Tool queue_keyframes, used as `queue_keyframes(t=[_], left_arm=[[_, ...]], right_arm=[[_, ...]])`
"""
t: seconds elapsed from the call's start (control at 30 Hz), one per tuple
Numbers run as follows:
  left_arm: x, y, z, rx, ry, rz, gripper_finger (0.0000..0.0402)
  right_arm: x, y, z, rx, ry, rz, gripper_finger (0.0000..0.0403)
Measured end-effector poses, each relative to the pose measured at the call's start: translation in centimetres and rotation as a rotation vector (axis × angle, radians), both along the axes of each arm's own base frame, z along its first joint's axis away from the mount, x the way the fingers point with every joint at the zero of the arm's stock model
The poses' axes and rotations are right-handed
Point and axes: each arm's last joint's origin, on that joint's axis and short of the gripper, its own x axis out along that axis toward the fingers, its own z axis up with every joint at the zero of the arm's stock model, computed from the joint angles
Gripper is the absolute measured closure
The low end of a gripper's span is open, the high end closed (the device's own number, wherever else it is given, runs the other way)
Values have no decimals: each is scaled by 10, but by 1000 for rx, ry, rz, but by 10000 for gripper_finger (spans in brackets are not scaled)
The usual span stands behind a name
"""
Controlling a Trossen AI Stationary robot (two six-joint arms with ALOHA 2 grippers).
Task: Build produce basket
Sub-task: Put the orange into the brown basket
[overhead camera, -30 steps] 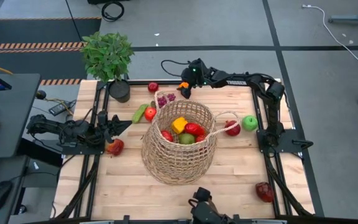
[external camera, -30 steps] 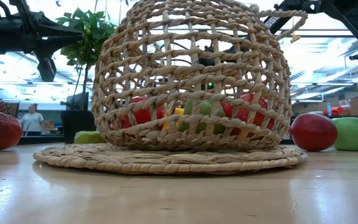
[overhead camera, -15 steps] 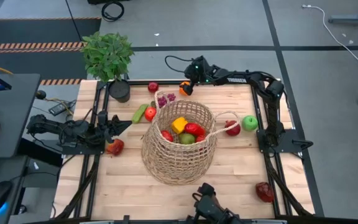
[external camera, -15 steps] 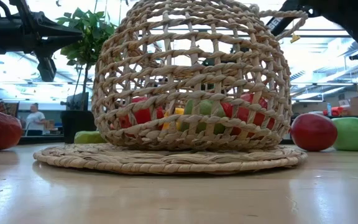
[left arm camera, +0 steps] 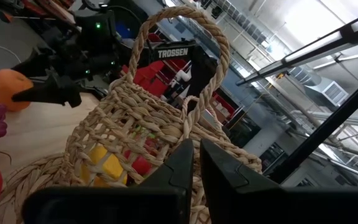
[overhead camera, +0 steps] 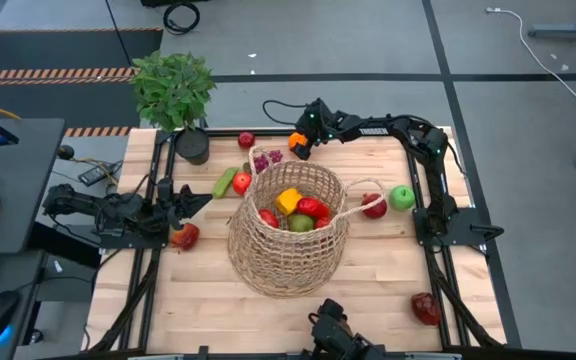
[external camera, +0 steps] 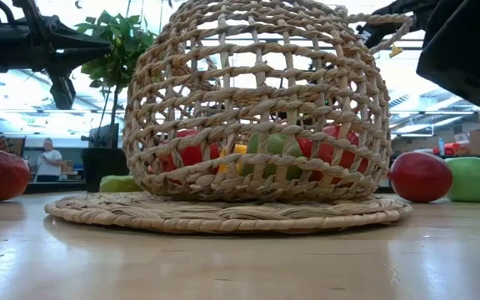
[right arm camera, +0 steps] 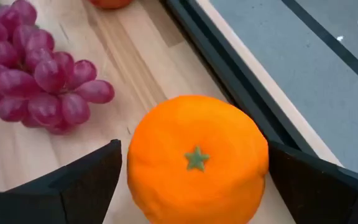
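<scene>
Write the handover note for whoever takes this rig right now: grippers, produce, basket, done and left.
Right gripper: open, fingers either side of the orange at the table's far edge, not yet closed.
Left gripper: shut, empty, waiting at the left side of the table.
Basket: mid-table, already holding a yellow pepper plus red and green pieces.
Still out: grapes, cucumber, green apple, several red fruits around the basket, one near the front right corner.
Next: likely close on the orange and carry it to the basket.
</scene>
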Motion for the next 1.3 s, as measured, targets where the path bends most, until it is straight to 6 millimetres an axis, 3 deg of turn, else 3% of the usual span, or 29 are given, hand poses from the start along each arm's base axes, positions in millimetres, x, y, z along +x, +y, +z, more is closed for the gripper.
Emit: queue_keyframes(t=[0.37, 0.77, 1.03, 1.3], left_arm=[[0, 0, 0, 0, 0, 0, 367], [0, 0, 0, 0, 0, 0, 369], [0, 0, 0, 0, 0, 0, 366], [0, 0, 0, 0, 0, -1, 366]], right_arm=[[0, 0, 0, -53, 32, 37, 54], [1, 5, 11, -47, -3, 81, 57], [-6, 8, 54, 19, -158, 39, 58], [-16, 20, 123, 135, -509, 211, 58]])
